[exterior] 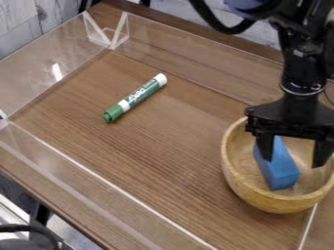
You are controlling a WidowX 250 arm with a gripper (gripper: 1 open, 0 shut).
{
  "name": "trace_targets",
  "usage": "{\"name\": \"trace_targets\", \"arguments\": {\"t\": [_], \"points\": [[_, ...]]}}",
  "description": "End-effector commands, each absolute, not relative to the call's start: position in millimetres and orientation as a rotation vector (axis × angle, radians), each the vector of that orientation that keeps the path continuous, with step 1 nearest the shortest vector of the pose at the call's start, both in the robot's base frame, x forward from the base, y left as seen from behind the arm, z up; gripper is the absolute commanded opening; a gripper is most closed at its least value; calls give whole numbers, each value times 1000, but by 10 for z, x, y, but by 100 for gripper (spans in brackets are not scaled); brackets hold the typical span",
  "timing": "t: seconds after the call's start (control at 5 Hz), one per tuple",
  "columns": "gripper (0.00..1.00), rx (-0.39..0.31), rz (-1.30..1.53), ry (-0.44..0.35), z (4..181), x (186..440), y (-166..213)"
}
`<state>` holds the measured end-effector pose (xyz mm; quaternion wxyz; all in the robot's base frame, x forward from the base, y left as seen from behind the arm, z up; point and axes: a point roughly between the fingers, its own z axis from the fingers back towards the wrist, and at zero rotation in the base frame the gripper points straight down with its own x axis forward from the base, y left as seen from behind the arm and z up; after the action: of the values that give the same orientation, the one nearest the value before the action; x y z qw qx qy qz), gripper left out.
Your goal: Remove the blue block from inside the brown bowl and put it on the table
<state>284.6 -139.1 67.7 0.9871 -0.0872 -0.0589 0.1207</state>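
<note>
**Open jaws straddle the block in the bowl**

From the camera you see the black gripper [294, 150] pointing down into the round tan wooden bowl [244, 178] at the right edge of the dark wood-grain table [144, 156]. Its jaws stand wide apart, either side of the small bright-blue rectangular block [278, 166], which lies inside the bowl. A green-and-white marker [135, 97] lies well apart, toward the table's middle

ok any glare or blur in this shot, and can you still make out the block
Camera view: bright glare streaks on the clear acrylic walls at upper left, soft low-resolution detail overall, no motion blur; the blue block reads clearly inside the brown bowl, between the open gripper fingers.
</note>
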Motion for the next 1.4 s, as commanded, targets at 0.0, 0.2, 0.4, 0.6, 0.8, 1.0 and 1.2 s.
{"name": "trace_targets", "arguments": {"t": [0.0,0.2,0.4,0.6,0.8,1.0,1.2], "points": [[100,-207,227,-190,908,2893,-1437],[100,-204,236,-187,840,2889,-1442],[100,-201,244,-184,772,2888,-1446],[100,-198,253,-183,699,2889,-1451],[100,-197,259,-182,632,2891,-1455],[100,-195,265,-180,565,2892,-1458],[100,-193,272,-178,496,2892,-1460]]}}
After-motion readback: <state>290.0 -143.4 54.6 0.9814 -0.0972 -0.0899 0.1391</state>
